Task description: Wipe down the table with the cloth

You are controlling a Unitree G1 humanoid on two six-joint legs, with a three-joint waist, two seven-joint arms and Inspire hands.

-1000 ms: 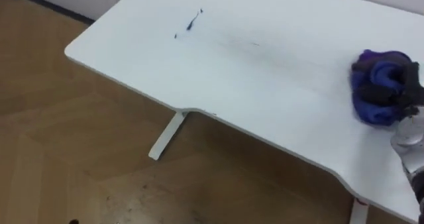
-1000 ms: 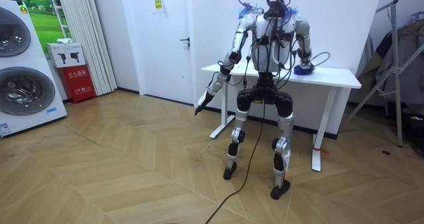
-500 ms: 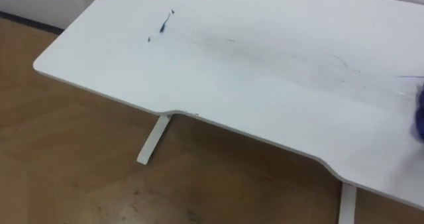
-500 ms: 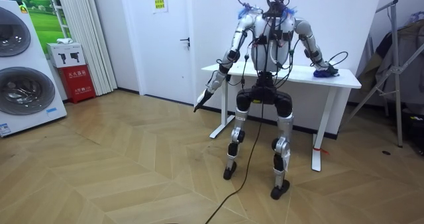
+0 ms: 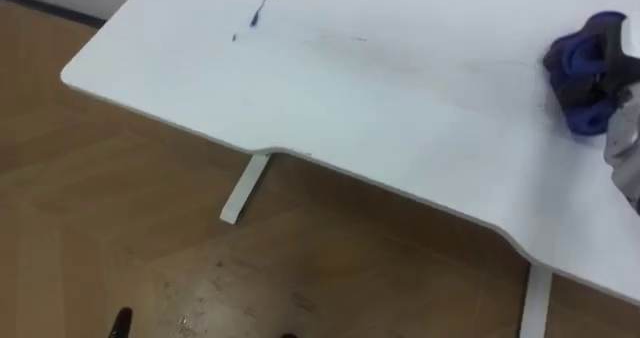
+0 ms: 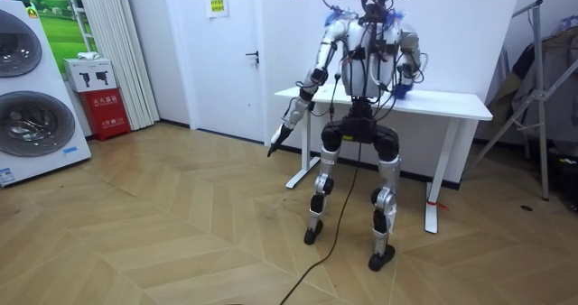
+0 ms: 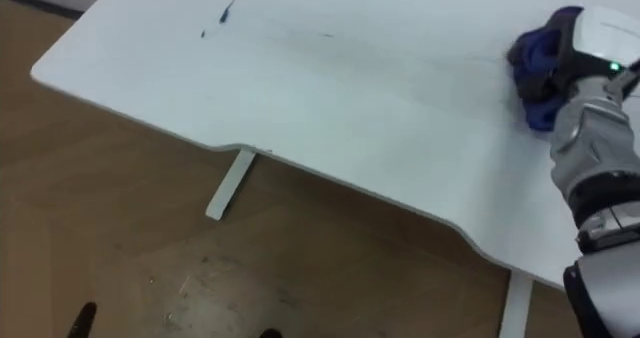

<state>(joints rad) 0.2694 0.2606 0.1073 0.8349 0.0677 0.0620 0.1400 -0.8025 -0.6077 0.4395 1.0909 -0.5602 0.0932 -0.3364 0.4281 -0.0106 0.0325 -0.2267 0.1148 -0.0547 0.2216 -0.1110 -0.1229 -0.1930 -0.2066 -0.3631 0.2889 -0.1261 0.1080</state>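
My right hand (image 7: 585, 53) was clamped on the one blue cloth (image 7: 528, 46), which lay on the counter (image 7: 350, 108) near its right edge, toward the far side. Near the far left corner I counted one dark streak (image 7: 228, 8) with a speck beside it. My left hand (image 6: 275, 141) hung below the counter's left end; I couldn't tell its grip.

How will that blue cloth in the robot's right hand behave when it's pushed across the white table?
The blue cloth is bunched in soft folds in the right hand, so it is probably floppy and light. On the smooth white table it should slide easily, though it may bunch or drag rather than hold its shape.
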